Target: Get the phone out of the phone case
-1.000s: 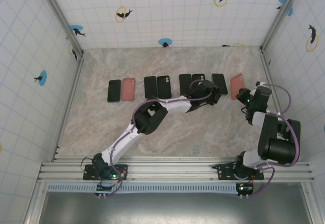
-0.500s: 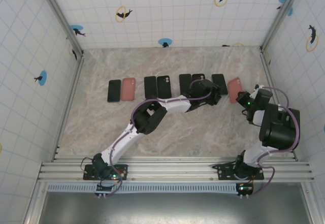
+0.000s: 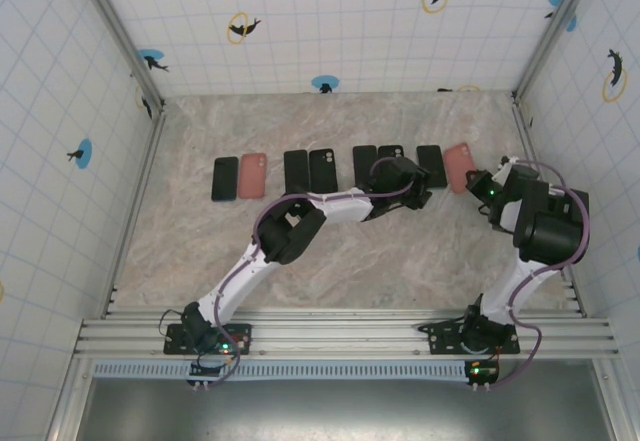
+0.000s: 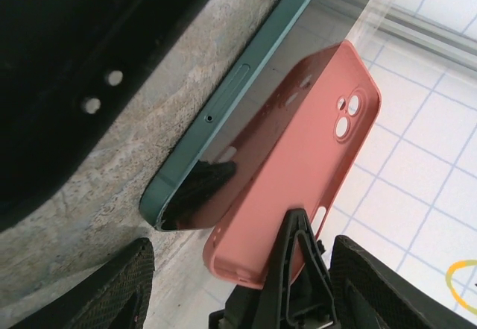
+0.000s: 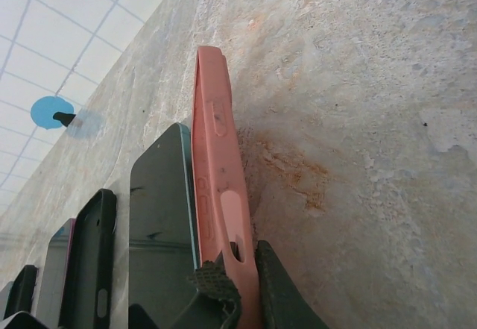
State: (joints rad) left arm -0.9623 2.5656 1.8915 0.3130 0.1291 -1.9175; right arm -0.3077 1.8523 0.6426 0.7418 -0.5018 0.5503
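**Item: pink phone case** (image 5: 218, 165). Right of centre in the top view, at the right end of the row. Is held tilted over the marble table (image 3: 300, 251), just beside the phone. Looks empty: the camera cut-out is open in the left wrist view.

**Item: phone** (image 4: 216, 113). Dark screen, teal frame, bare. Lies flat on the table at the case's left.

**Item: right gripper** (image 5: 240, 288). Fingers (image 5: 215, 280) pinched nearly closed on the case's lower end.

**Item: left gripper** (image 4: 253, 299). Fingers (image 4: 112, 292) well apart with nothing between them, low over the phone's near corner.

**Item: other phones and cases** (image 3: 310, 171). Laid in a row to the left, mid-frame in the top view.

**Status:** judged nearly complete, as phone and case appear separated. Left to do: set the case down flat, release it, and draw both arms clear.
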